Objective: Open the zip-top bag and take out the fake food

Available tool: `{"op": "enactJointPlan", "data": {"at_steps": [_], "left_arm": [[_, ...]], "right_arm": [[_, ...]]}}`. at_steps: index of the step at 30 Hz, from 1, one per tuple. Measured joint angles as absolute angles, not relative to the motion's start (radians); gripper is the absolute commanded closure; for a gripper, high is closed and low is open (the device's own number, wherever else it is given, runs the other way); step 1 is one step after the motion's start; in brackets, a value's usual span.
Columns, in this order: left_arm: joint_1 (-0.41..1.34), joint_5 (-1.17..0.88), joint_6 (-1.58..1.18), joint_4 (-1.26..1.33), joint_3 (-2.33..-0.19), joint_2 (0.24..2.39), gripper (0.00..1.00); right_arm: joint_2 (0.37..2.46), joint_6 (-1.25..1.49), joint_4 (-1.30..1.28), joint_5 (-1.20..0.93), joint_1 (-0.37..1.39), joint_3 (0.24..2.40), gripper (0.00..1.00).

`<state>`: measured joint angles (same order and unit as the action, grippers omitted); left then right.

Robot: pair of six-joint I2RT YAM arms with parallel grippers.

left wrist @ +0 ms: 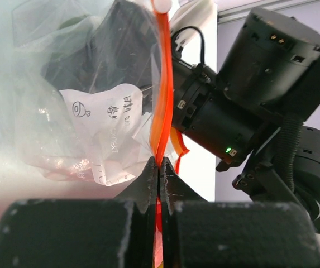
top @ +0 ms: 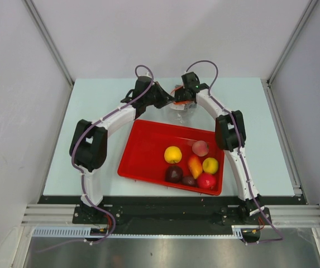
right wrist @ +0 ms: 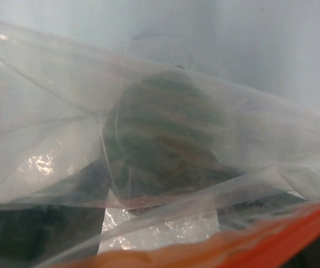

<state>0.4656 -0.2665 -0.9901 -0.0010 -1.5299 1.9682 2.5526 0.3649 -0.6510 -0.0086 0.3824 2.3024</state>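
The clear zip-top bag [top: 181,107] stands on the table at the back middle, between my two grippers. My left gripper [top: 170,100] is shut on its orange-red zip strip [left wrist: 163,84], which runs up from the closed fingertips in the left wrist view. A white printed slip [left wrist: 106,128] shows through the bag; a dark piece of food shows in it. The bag [right wrist: 148,84] covers the right wrist view, with the strip [right wrist: 243,248] along the bottom. My right gripper [top: 184,96] sits at the bag; its fingers [right wrist: 42,229] show dimly apart through the plastic. Other fake food [top: 195,166] lies in the red tray.
The red tray [top: 143,139] lies in front of the bag, between the two arms, and holds several toy fruits: yellow [top: 173,154], pink [top: 200,148], dark maroon [top: 174,173] and red [top: 206,180]. The right arm's wrist [left wrist: 249,100] is close to my left gripper.
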Motion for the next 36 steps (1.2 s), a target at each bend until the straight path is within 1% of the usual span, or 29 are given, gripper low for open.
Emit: {"op": "enactJointPlan", "data": {"at_steps": [3, 5, 6, 8, 9, 11, 17, 18, 20, 24, 27, 31, 33, 36], "left_arm": [[0.466, -0.268, -0.986, -0.004, -1.53, 1.97, 1.0], [0.466, -0.268, -0.986, -0.003, -1.53, 1.971, 1.0], [0.466, -0.269, -0.986, -0.003, -1.53, 1.971, 1.0], [0.466, -0.269, -0.987, -0.003, -1.53, 1.972, 1.0], [0.466, -0.269, -0.987, -0.003, -1.53, 1.972, 1.0], [0.466, -0.269, -0.987, -0.003, -1.53, 1.973, 1.0], [0.465, -0.269, -0.987, -0.003, -1.53, 1.977, 1.0], [0.465, -0.269, -0.987, -0.003, -1.53, 1.977, 1.0], [0.465, -0.269, -0.987, -0.002, -1.53, 1.977, 1.0], [0.465, -0.273, -0.987, -0.002, -1.53, 1.977, 1.0], [0.465, -0.278, -0.987, 0.006, -1.529, 1.977, 1.0], [0.463, -0.288, -0.986, 0.028, -1.519, 1.977, 1.0], [0.462, -0.294, -0.986, 0.036, -1.518, 1.977, 1.0], [0.459, -0.3, -0.986, 0.035, -1.518, 1.977, 1.0]], "right_arm": [[2.553, 0.361, -0.643, -0.008, 0.381, 2.304, 0.51], [2.553, 0.356, -0.636, -0.006, 0.381, 2.304, 0.55], [2.553, 0.355, -0.633, -0.004, 0.381, 2.304, 0.61], [2.553, 0.339, -0.629, 0.003, 0.381, 2.304, 0.65], [2.552, 0.335, -0.628, 0.006, 0.382, 2.304, 0.69], [2.55, 0.327, -0.631, 0.016, 0.384, 2.304, 0.72], [2.524, 0.325, -0.7, 0.024, 0.387, 2.325, 0.73], [2.518, 0.328, -0.716, 0.018, 0.386, 2.336, 0.77], [2.498, 0.337, -0.749, 0.001, 0.385, 2.344, 0.82], [2.431, 0.364, -0.825, -0.062, 0.377, 2.344, 0.83], [2.387, 0.401, -0.868, -0.147, 0.356, 2.347, 0.83], [2.349, 0.442, -0.924, -0.257, 0.321, 2.352, 0.77], [2.34, 0.448, -0.96, -0.304, 0.315, 2.352, 0.71], [2.331, 0.444, -1.01, -0.343, 0.314, 2.349, 0.68]]}}
